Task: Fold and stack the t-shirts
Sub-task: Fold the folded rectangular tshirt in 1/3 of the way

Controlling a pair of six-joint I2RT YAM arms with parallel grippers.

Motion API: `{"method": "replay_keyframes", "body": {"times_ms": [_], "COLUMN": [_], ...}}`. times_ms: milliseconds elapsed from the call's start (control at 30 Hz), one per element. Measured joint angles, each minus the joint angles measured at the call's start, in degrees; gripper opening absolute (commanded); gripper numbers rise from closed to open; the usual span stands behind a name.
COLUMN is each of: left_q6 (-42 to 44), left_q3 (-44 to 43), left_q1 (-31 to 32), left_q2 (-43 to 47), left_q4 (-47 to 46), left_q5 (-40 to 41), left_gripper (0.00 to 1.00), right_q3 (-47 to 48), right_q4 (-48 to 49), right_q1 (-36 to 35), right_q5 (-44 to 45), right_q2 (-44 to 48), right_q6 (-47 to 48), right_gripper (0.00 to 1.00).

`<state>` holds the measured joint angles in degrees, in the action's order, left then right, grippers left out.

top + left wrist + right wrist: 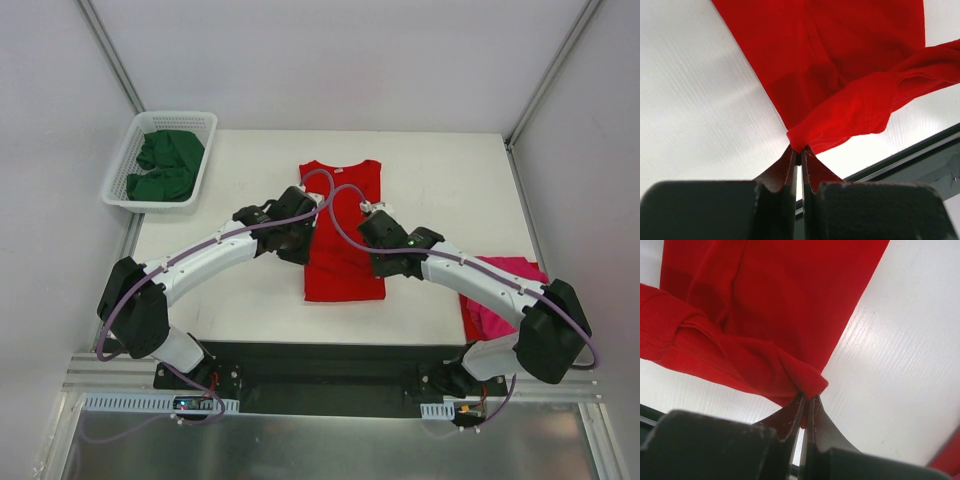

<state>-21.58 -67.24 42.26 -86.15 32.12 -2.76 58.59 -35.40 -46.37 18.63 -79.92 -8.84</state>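
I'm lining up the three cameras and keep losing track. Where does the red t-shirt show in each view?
Top external: the red t-shirt lies at the middle of the picture.
Left wrist: the red t-shirt fills the upper right, a fold of it pinched in the left claw.
Right wrist: the red t-shirt fills the upper left, a fold pinched in the right claw.
Shared landmark: the white table under it.

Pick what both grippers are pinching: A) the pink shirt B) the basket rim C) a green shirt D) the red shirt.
D: the wrist views show the left gripper and the right gripper each shut on a fold of the red shirt.
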Motion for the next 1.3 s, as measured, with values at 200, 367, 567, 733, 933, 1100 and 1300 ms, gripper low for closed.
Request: {"method": "replay_keyframes", "body": {"times_ms": [200,367,567,733,933,1100,1300], "left_q6": [0.2,0.5,1.4,1.6,1.6,1.7,2.2], "left_q3": [-0.1,-1.6,-4.2,-5.7,-6.0,-6.3,-7.2], "left_q1": [-0.1,-0.7,-1.7,-2.2,-2.7,-3.4,-3.8], "left_q2": [0.0,-0.9,-3.2,-5.0,-6.9,-7.8,-8.8], "left_q4": [0.1,0.3,0.9,1.2,1.2,1.3,1.3], "left_q5": [0.0,0.0,0.0,-0.1,-0.2,-0.2,-0.2], "left_gripper": [0.0,0.0,0.0,0.0,0.0,0.0,0.0], "right_q3": [0.3,0.6,2.4,3.2,3.2,3.2,4.2], "right_q4": [-1.1,-1.4,-1.5,-0.9,0.5,2.6,3.7], "right_q1": [0.0,0.3,1.7,3.1,4.3,5.3,6.5], "right_q5": [0.2,0.5,0.7,0.6,-0.1,-1.0,-2.4], "right_q2": [0.6,0.6,0.5,-0.9,-3.0,-4.9,-8.1], "right_q6": [0.1,0.3,1.3,2.4,3.2,4.0,5.0], "right_gripper": [0.01,0.01,0.01,0.01,0.01,0.01,0.01]}}
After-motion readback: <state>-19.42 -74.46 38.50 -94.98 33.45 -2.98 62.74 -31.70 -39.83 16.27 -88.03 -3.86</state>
